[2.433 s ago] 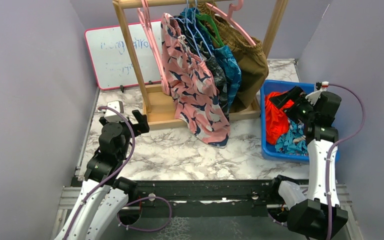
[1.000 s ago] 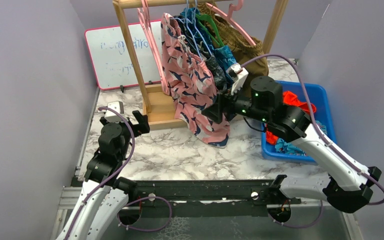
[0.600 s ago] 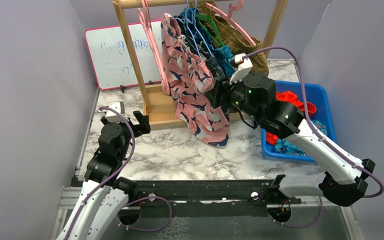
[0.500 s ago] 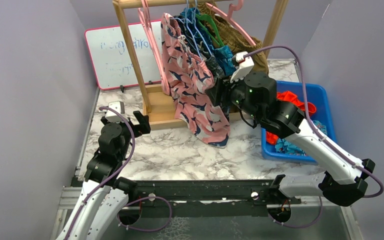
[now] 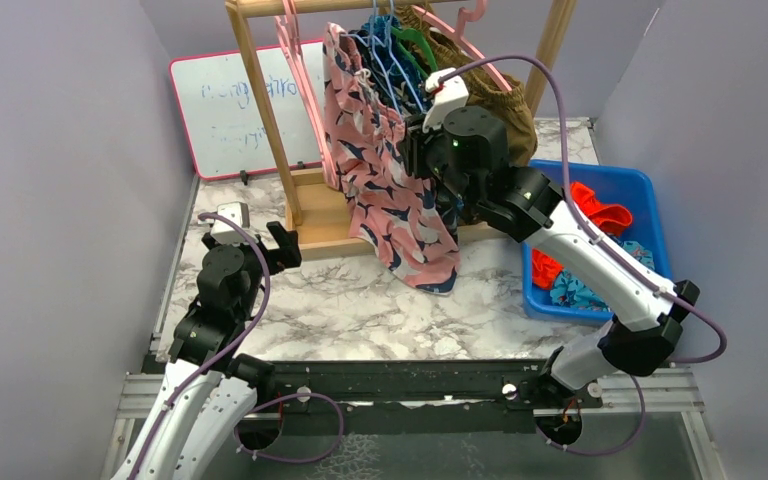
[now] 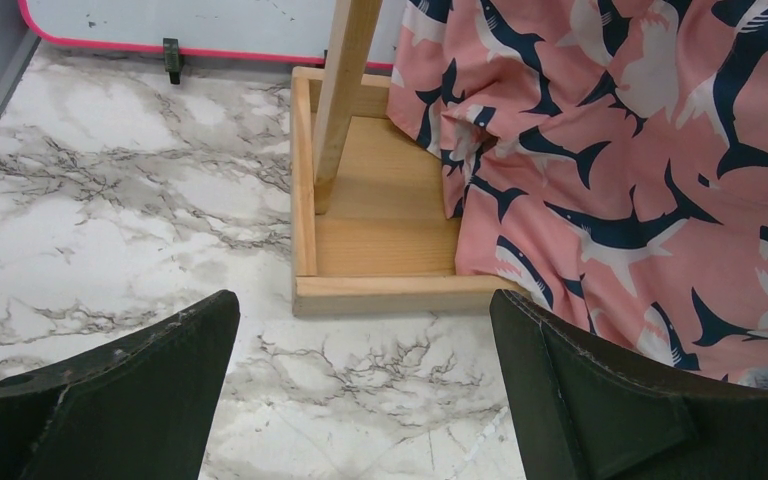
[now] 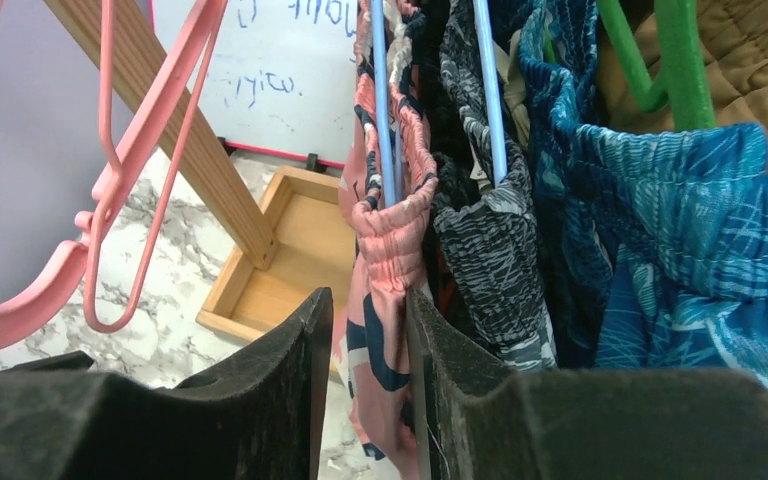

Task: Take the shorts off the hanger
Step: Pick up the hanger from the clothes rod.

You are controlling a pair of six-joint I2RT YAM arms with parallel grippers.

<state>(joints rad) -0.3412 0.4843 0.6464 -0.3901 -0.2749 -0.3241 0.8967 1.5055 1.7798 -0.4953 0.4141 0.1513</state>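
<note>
The pink-and-navy shorts [image 5: 390,190] hang at the front of a wooden rack, their gathered waistband [image 7: 390,225] on a blue hanger [image 7: 384,100]. My right gripper [image 7: 368,300] is raised to the rack [image 5: 415,150]. Its fingers stand close either side of the pink fabric just below the waistband, with a slim gap still showing on the left. Black patterned shorts [image 7: 490,250] and teal-blue shorts [image 7: 680,250] hang right behind. My left gripper [image 6: 362,305] rests wide open and empty over the marble near the rack's base [image 5: 255,228].
Empty pink hangers [image 7: 130,170] dangle left of the shorts. A green hanger [image 7: 680,60] and brown shorts [image 7: 750,60] hang at the back. The blue bin [image 5: 650,190] at right holds orange shorts [image 5: 600,215] and a blue printed pair [image 5: 580,285]. A whiteboard [image 5: 230,110] leans behind the rack's post [image 5: 260,110].
My right arm swung from the bin to the rack and rose to the pink shorts' waistband, its fingers narrowing around the fabric. The left arm has stayed still.
</note>
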